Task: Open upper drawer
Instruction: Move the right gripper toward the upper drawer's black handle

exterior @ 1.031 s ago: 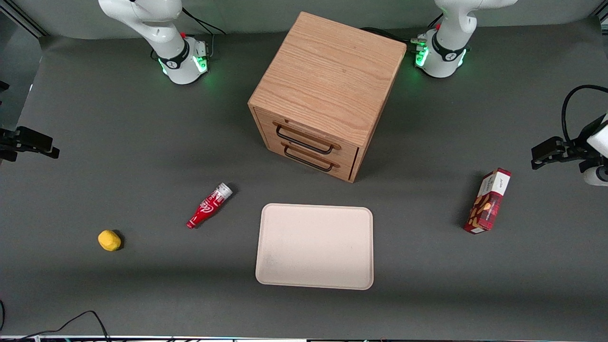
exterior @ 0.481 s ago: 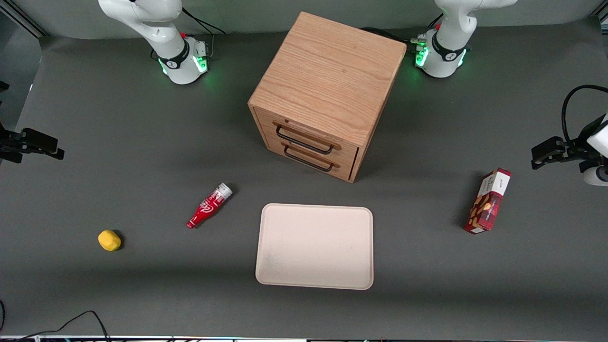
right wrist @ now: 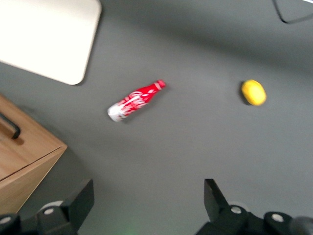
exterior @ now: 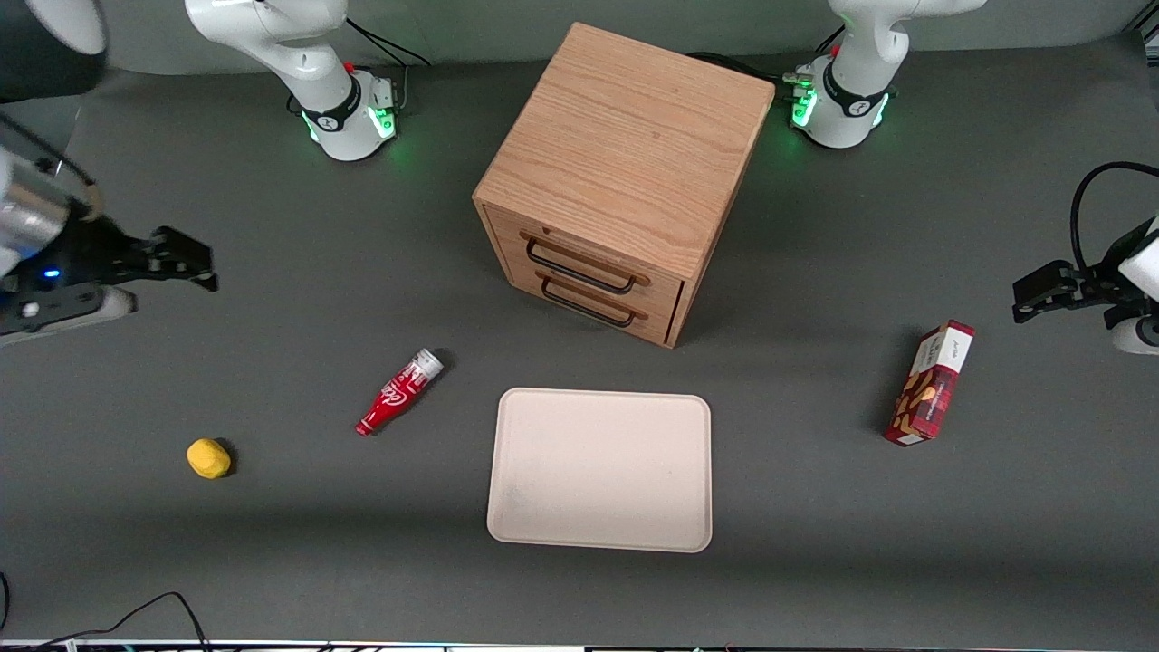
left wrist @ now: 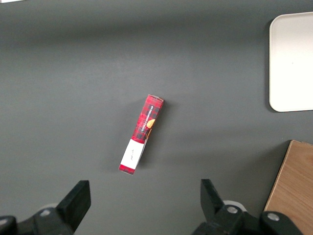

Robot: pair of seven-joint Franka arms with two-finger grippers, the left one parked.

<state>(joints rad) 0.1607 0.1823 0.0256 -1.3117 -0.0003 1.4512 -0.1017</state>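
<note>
The oak cabinet [exterior: 625, 145] stands mid-table with both drawers shut. The upper drawer [exterior: 593, 256] carries a thin black wire handle [exterior: 579, 273] and sits just above the matching lower drawer [exterior: 602, 306]. My right gripper [exterior: 204, 269] hovers above the table toward the working arm's end, well apart from the cabinet, its fingers pointing straight down. It is open with nothing between its fingers [right wrist: 148, 196]. The right wrist view shows a corner of the cabinet [right wrist: 24, 152] and a short piece of black handle [right wrist: 12, 128].
A red bottle [exterior: 398, 392] [right wrist: 135, 100] lies between the gripper and the beige tray [exterior: 599, 469] [right wrist: 44, 34]. A yellow lump [exterior: 208, 457] [right wrist: 254, 92] sits nearer the camera. A red box [exterior: 931, 382] [left wrist: 142, 133] stands toward the parked arm's end.
My right gripper has swung in from the table's edge toward the cabinet, and more of its arm now shows. The drawers and the loose objects have not moved.
</note>
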